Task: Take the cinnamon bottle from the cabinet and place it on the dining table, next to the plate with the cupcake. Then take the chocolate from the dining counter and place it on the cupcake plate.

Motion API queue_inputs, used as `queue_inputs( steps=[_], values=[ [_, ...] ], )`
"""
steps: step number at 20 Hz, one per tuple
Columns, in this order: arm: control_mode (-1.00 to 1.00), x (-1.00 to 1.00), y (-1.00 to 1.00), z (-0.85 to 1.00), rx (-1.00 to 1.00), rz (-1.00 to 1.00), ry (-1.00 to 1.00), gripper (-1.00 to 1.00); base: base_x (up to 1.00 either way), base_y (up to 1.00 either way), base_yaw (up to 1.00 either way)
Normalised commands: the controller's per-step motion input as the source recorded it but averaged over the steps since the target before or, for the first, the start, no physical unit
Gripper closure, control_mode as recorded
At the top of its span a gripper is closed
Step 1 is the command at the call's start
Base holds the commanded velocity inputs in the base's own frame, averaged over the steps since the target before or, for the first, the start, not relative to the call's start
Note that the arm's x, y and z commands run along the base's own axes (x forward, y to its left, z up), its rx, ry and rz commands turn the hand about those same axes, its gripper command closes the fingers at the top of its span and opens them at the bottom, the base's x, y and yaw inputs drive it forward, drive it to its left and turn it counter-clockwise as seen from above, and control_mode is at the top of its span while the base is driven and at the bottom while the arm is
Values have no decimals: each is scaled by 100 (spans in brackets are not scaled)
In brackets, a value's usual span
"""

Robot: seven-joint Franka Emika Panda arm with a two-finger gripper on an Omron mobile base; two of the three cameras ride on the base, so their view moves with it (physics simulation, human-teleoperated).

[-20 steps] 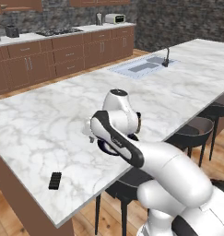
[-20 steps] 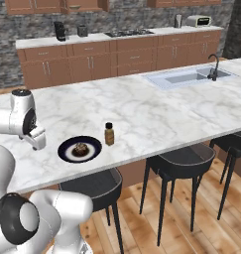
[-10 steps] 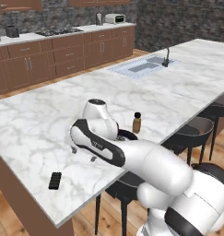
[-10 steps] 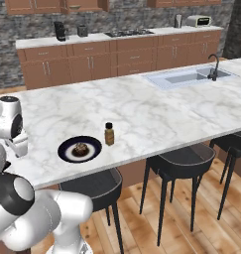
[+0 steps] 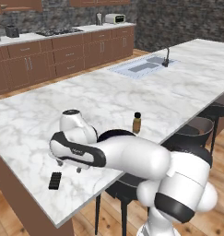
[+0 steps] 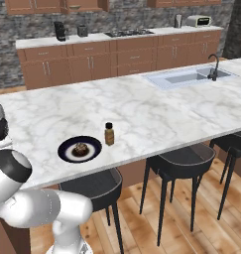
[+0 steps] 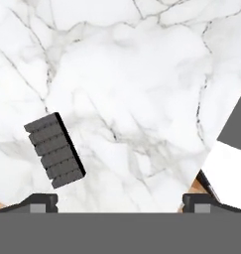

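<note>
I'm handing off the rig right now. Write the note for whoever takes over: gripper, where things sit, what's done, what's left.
Gripper: open, empty, hanging over the marble counter close to the chocolate.
Cinnamon bottle: upright on the counter, just beside the plate with the cupcake. That part is done.
Chocolate: flat near the counter's edge, off to one side of the fingertips, not between them.
Left: centre over the chocolate, pick it up, put it on the cupcake plate.
</note>
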Motion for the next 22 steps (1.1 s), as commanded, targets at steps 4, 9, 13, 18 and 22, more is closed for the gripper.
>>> queue_inputs(
  steps=[4, 9, 13, 18, 22],
  values=[
    [-100, 0, 24, -20, -14, 0, 0, -100, 0, 0, 0],
    [-100, 2, 19, -15, -15, 0, -1, -100, 0, 0, 0],
    [-100, 2, 4, -8, -3, 0, 0, -100, 0, 0, 0],
    [-100, 1, 1, -13, 1, 7, -1, -100, 0, 0, 0],
    [-100, 4, 0, -29, 1, 12, 0, -100, 0, 0, 0]
  ],
)
